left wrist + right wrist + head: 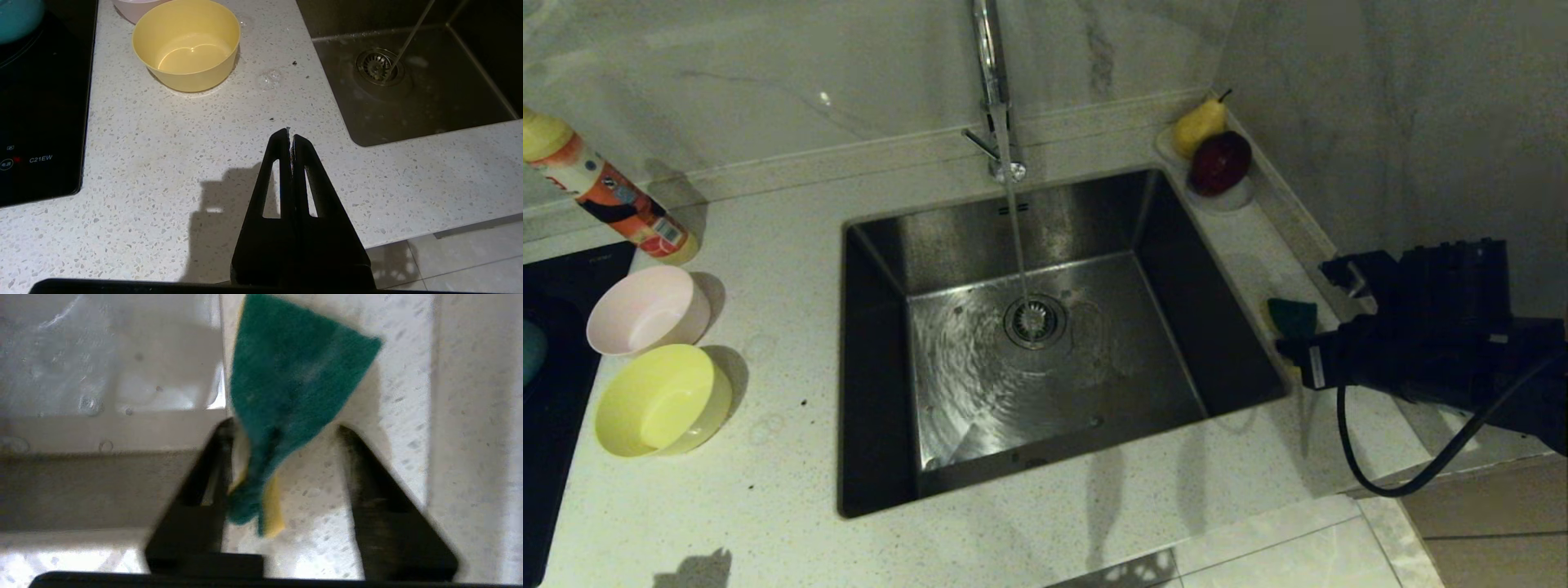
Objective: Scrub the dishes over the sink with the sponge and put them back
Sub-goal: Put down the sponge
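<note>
The sponge [1292,317], green face up with yellow foam beneath, lies on the counter strip right of the sink [874,327]. My right gripper [284,425] is open around the sponge [294,375]. The sponge's near end leans on one finger and stands apart from the other. A pale pink bowl [645,310] and a yellow bowl [662,400] stand left of the sink. A light blue bowl [529,351] sits on the cooktop at the frame edge. My left gripper [291,136] is shut and empty, above the counter near the yellow bowl [186,43].
Water runs from the chrome faucet [992,82] onto the drain strainer [1035,320]. A detergent bottle [605,192] stands at the back left. A white dish [1235,198] with a pear and an apple sits in the back right corner. The black cooktop [556,392] borders the bowls.
</note>
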Robot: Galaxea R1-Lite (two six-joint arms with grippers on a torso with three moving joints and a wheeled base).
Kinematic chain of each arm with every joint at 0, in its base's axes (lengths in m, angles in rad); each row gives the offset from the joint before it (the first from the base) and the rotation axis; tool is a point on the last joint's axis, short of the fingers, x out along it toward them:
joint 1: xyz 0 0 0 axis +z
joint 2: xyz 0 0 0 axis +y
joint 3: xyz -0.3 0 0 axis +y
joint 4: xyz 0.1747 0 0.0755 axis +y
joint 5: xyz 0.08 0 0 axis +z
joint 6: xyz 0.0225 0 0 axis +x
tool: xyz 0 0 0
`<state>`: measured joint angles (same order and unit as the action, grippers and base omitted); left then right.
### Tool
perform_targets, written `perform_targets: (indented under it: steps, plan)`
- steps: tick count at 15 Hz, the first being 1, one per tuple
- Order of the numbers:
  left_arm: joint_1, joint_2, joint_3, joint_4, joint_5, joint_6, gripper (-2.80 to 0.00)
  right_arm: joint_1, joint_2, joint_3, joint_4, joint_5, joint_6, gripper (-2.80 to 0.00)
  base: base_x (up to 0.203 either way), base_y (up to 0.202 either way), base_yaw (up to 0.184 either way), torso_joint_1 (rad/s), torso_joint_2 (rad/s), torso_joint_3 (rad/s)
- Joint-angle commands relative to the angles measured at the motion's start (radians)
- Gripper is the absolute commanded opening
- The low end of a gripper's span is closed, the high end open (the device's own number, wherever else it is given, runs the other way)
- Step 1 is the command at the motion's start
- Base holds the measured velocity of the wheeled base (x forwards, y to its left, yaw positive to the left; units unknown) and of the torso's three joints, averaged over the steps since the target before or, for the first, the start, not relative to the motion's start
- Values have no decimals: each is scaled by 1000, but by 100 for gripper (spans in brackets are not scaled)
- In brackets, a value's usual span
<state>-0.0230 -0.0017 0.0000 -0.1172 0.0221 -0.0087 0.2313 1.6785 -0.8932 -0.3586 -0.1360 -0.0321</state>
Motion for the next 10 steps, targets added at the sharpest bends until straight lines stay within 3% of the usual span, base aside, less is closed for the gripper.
perform_targets:
  steps: [1,10]
  plan:
    - [0,0,40,-1,1,0,-280,0,-6,-1,5,0,0,0,0,0,0,0,0,0]
    - [0,0,40,-1,1,0,-280,9,-60,-24,56,11,0,0,0,0,0,0,0,0]
